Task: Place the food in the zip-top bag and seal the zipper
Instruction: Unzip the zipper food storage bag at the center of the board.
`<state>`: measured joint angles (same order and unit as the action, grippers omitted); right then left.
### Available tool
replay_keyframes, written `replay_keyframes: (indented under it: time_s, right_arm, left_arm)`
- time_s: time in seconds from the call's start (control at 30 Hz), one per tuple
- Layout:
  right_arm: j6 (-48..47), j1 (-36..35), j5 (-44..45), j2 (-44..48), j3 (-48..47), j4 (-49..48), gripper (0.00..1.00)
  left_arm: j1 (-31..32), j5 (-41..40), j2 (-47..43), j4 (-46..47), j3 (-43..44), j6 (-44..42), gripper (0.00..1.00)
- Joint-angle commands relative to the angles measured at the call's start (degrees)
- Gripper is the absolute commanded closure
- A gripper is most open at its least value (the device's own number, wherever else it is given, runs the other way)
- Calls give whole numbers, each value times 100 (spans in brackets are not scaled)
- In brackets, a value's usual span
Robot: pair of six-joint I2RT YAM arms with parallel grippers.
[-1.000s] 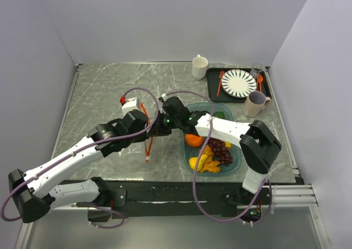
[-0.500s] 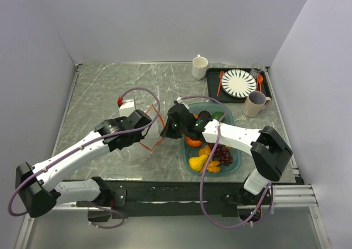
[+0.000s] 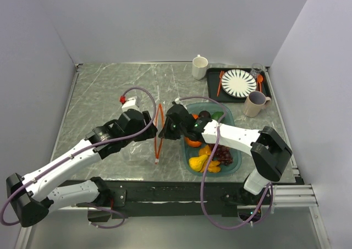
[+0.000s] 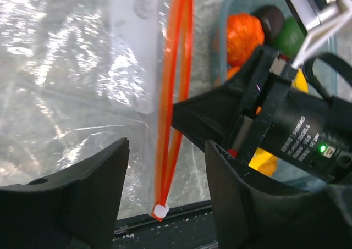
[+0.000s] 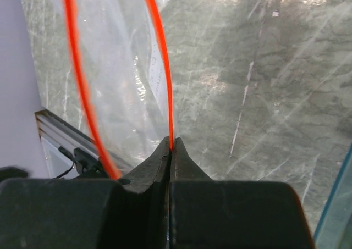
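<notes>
The clear zip-top bag (image 3: 140,144) lies left of the teal tray, its orange-red zipper (image 3: 158,133) raised in a narrow, nearly straight loop. My right gripper (image 3: 163,131) is shut on one strand of the zipper (image 5: 165,78), pinched at the fingertips (image 5: 171,142). My left gripper (image 3: 149,121) stands open just left of it. In the left wrist view both zipper strands (image 4: 175,84) run between the spread fingers (image 4: 165,150) without touching them. The food sits in the tray: an orange (image 3: 193,141), purple grapes (image 3: 223,153), yellow pieces (image 3: 199,162), a dark plum (image 3: 204,115) and a green fruit (image 3: 218,116).
The teal tray (image 3: 237,160) sits right of centre under my right arm. At the back right are a black tray with a striped plate (image 3: 238,83), orange cutlery (image 3: 220,83), a white mug (image 3: 199,67) and a pinkish mug (image 3: 254,103). The table's near edge (image 4: 165,227) is close below the bag.
My left gripper has opened and let go of the zipper strand. The bag's mouth has narrowed from a wide loop to a nearly straight one. My right gripper keeps its grip.
</notes>
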<state>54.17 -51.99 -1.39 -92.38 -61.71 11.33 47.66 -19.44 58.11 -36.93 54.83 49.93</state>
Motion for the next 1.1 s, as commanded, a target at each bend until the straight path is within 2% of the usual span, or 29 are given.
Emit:
replay_keyframes:
  time_s: [0.0,0.1,0.43,0.77,0.8,0.9,0.93,1.0,1.03,1.07]
  right_arm:
    - [6,-22,-55,53,-245,-202,100]
    - [-3,-22,-63,80,-245,-237,100]
    - [-30,-13,-72,80,-262,-175,100]
    - [-47,-13,-72,229,-148,-272,100]
    - [-47,-22,-72,273,-148,-263,100]
    - [-91,-22,-37,299,-166,-202,100]
    - [-117,-22,-20,308,-166,-184,100]
    - [-126,-22,33,326,-148,-149,100]
    - [-126,-22,68,326,-139,-123,100]
    - [-126,-5,129,326,-139,-53,100]
  left_arm:
    - [-11,564,-36,695,-227,-72,35]
    - [-20,608,78,766,-341,-89,30]
    - [-11,143,552,564,-403,96,40]
    - [-20,-112,1026,388,-262,113,43]
    - [-11,-104,1071,379,-245,113,49]
    - [-11,-60,1133,432,-271,131,55]
    - [-11,-77,1124,458,-306,148,66]
    - [-11,-112,1080,423,-332,192,78]
    - [-11,-130,1045,327,-324,201,93]
    - [-11,-200,958,240,-315,227,99]
